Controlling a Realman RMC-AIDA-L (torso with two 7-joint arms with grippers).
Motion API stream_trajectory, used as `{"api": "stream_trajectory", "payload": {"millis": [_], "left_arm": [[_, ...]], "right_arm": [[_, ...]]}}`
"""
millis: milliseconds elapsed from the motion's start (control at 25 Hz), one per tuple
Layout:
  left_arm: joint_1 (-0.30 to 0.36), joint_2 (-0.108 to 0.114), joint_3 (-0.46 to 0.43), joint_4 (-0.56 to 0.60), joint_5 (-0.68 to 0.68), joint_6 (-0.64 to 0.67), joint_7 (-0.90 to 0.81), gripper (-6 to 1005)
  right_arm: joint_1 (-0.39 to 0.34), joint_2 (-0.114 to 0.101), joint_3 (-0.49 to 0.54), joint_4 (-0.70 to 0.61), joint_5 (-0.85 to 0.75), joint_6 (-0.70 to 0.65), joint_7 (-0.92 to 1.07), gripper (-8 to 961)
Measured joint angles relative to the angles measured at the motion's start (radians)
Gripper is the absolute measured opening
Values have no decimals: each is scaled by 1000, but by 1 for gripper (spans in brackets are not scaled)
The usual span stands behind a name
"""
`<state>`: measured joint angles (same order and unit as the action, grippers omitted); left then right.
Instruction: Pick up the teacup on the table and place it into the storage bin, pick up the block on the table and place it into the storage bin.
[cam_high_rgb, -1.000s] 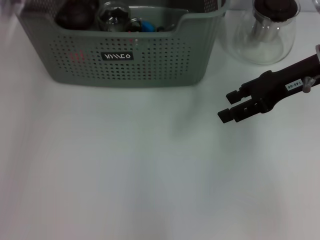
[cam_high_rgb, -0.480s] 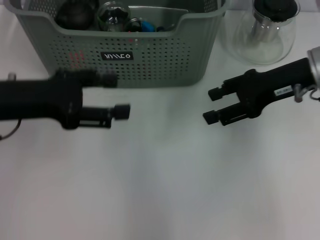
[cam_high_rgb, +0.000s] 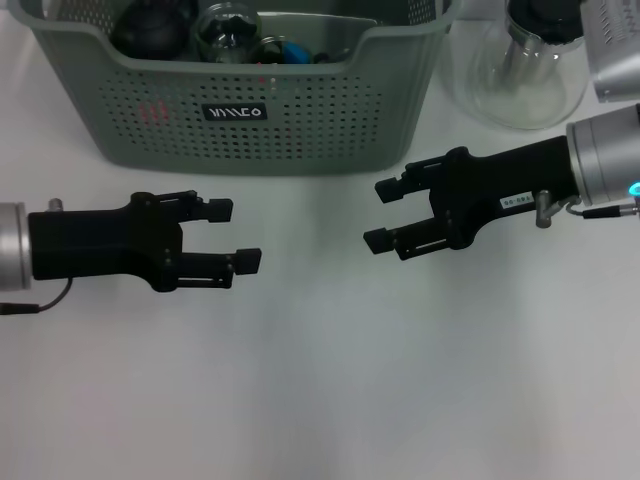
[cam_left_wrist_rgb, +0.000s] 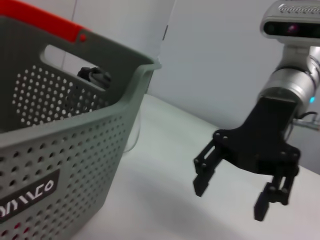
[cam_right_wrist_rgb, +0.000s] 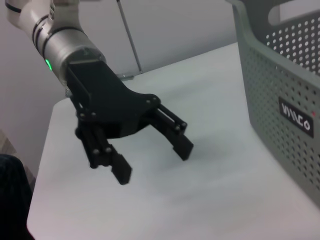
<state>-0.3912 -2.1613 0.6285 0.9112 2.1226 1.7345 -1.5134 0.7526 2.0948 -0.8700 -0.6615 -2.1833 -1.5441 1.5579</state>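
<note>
The grey-green storage bin (cam_high_rgb: 300, 120) stands at the back of the white table, also shown in the left wrist view (cam_left_wrist_rgb: 60, 150) and the right wrist view (cam_right_wrist_rgb: 280, 95). Inside it lie a clear glass piece that looks like the teacup (cam_high_rgb: 228, 25), a dark round object (cam_high_rgb: 150, 27) and a small blue piece (cam_high_rgb: 292, 50) that may be the block. My left gripper (cam_high_rgb: 236, 234) hovers open and empty in front of the bin. My right gripper (cam_high_rgb: 380, 213) faces it from the right, open and empty. Each wrist view shows the opposite gripper: right gripper (cam_left_wrist_rgb: 230, 200), left gripper (cam_right_wrist_rgb: 152, 161).
A clear glass teapot (cam_high_rgb: 520, 75) with a dark lid stands at the back right, beside the bin. The white table (cam_high_rgb: 320, 380) stretches in front of both grippers. A red strip (cam_left_wrist_rgb: 45, 17) runs along the bin's far rim.
The left arm came in from the left and now sits lower, in front of the bin. The right gripper has moved left toward the middle. Both stay open.
</note>
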Motion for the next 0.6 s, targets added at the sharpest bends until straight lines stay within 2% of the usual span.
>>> {"api": "stream_trajectory", "payload": {"millis": [200,600], "left_arm": [[-4,3,-1,-51,2,-48,44,850],[-12,4,-2,-82,29,-111,52,848]], "right_arm": [[-3,-1,1,22,1,6,0,770],[5,0,-6,28,-1,41,10,765]]}}
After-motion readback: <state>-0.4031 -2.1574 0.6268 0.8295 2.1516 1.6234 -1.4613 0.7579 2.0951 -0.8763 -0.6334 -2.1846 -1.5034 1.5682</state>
